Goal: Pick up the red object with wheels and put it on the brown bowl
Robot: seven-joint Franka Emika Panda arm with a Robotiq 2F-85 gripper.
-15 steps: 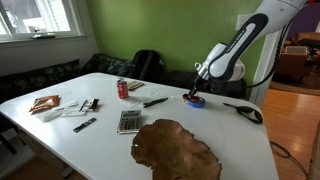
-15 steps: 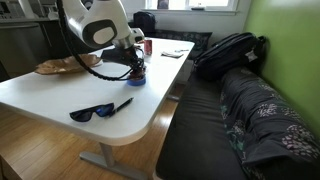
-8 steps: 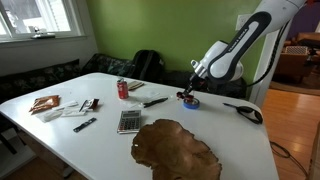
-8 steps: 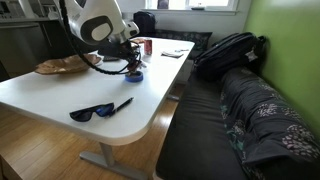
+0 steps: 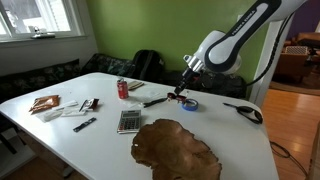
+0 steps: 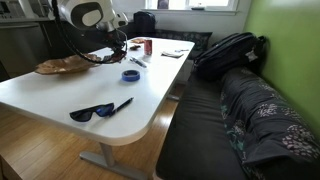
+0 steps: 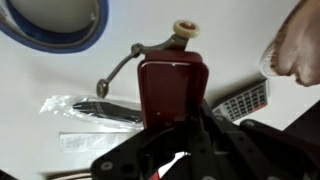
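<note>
In the wrist view my gripper (image 7: 175,128) is shut on the red object with wheels (image 7: 172,85), a small red block with a pale wheel at its far end. It hangs above the white table. The blue ring (image 7: 60,20) lies below and behind it, empty. In an exterior view my gripper (image 5: 179,93) is raised just beside the blue ring (image 5: 190,103), and the brown bowl (image 5: 176,148) lies at the table's near side. In the other exterior view my gripper (image 6: 121,45) is between the ring (image 6: 131,74) and the bowl (image 6: 64,65).
A calculator (image 5: 129,120) lies beside the bowl, with a red soda can (image 5: 123,89), a pen (image 5: 155,101) and papers beyond it. Sunglasses (image 5: 245,111) lie near the table's end. A backpack (image 6: 230,50) sits on the couch.
My gripper has risen off the blue ring with the red object in it and moved away from the ring. The ring stays on the table.
</note>
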